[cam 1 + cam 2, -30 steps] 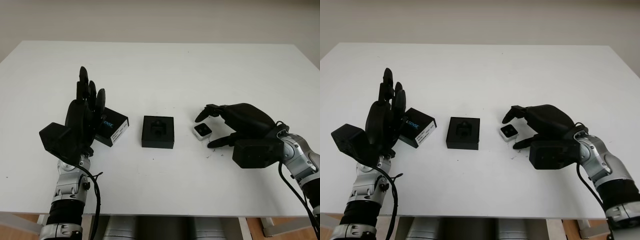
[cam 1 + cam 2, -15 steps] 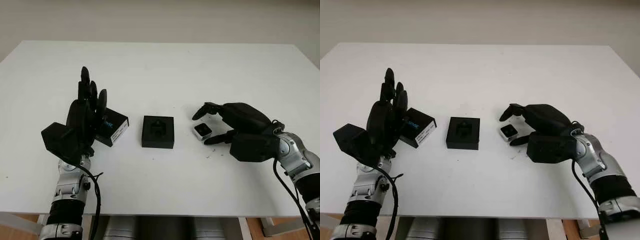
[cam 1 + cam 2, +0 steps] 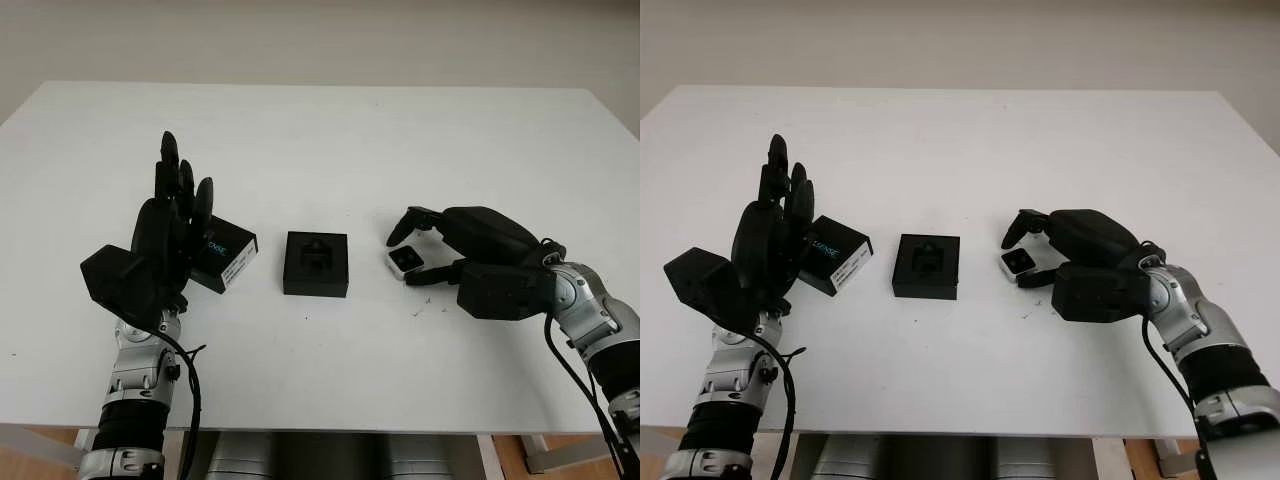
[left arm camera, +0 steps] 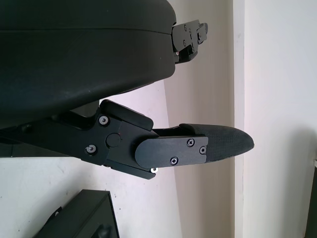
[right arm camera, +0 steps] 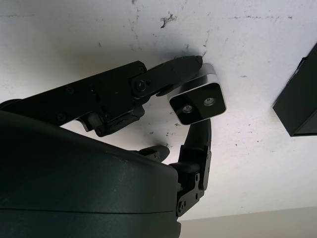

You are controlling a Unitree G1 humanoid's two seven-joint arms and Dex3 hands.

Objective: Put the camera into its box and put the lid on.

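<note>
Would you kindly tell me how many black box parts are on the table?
2. The open box base sits at the table's middle, left of the camera that the right hand is closing around. The lid lies beside the raised, open left hand.

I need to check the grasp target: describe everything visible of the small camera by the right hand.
The camera is a small, squarish block with a silver-white casing and a glossy black face carrying two round lenses. It lies on the white table, face up, to the right of the open black box and apart from it. The right hand brackets it: one finger touches its far edge, another sits at its near side. It is not lifted.
</note>
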